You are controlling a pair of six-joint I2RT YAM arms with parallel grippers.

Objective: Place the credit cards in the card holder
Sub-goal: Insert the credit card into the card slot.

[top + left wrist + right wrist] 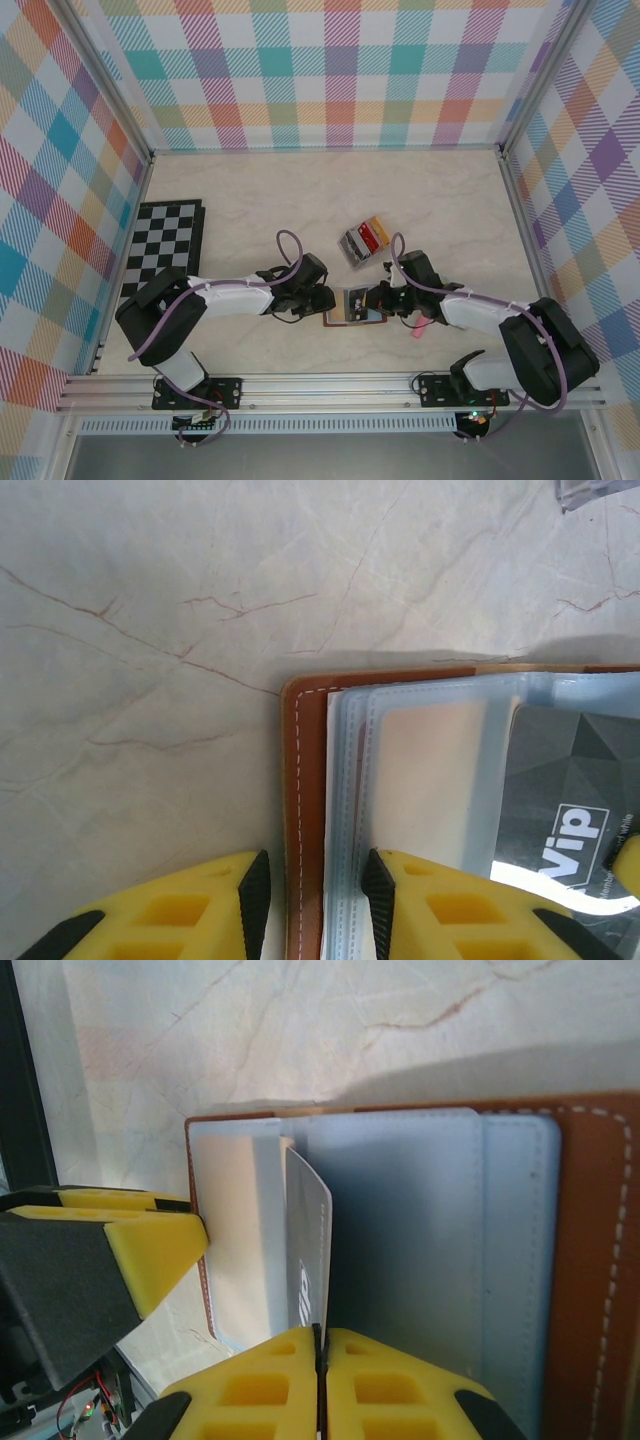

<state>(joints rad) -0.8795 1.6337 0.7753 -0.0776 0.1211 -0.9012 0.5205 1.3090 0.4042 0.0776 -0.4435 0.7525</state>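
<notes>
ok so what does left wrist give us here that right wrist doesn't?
Left wrist: the printed "Vip" face of the dark card, and the left gripper straddling the brown edge of the card holder. Right wrist: the right gripper shut on that card, which is seen edge-on, standing tilted at the pale blue pockets. Shared: the open holder, the card and the marble table.

walls: pastel plaid panels stood on three sides | table top: pale marble pattern, reddish veins, was evenly lit | frame: aluminium rails ran along near edge | chessboard: lay flat at left
</notes>
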